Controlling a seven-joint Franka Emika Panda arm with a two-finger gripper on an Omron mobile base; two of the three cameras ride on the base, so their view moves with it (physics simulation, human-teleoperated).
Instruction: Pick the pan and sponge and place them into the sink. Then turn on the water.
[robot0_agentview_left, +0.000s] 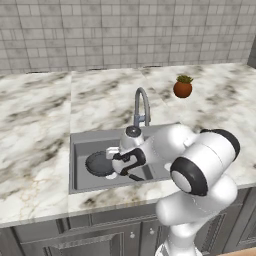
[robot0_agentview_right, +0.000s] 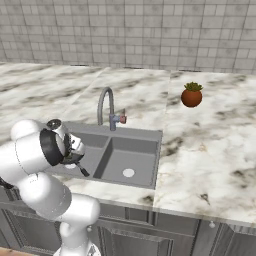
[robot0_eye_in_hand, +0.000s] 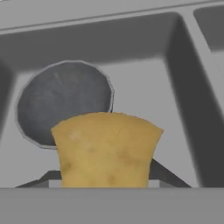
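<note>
Gripper (robot0_agentview_left: 118, 161): in the left base view it sits at centre frame, hanging over the left basin; in the right base view it is at the left edge, mostly hidden behind the arm's own elbow.
Jaws: part-way apart and closed on the sponge; in the hand view the yellow block sits low at centre, right between where the tips rise, with a tip showing on either side.
Sponge (robot0_eye_in_hand: 106, 148): a yellow-tan block with mottled darker patches, held above the basin floor; it overlaps the lower right rim of the pan in the hand view, though whether it touches the pan I cannot tell.
Pan (robot0_agentview_left: 99, 164): round, dark grey, lying flat on the floor of the left basin; left of centre in the left base view and upper left of centre in the hand view (robot0_eye_in_hand: 63, 103). Its thin black handle probably is the dark bar running lower right from the gripper in the right base view.
Sink (robot0_agentview_right: 150, 165): dark grey, two basins, set in the marble counter (robot0_agentview_left: 35, 130); the right basin shows a pale round drain (robot0_agentview_right: 128, 173).
Faucet (robot0_agentview_right: 106, 105): tall grey arch behind the basins, centre of both base views.
Plant pot (robot0_agentview_right: 191, 96): red-orange with green leaves, on the counter at upper right, well apart from the sink.
</note>
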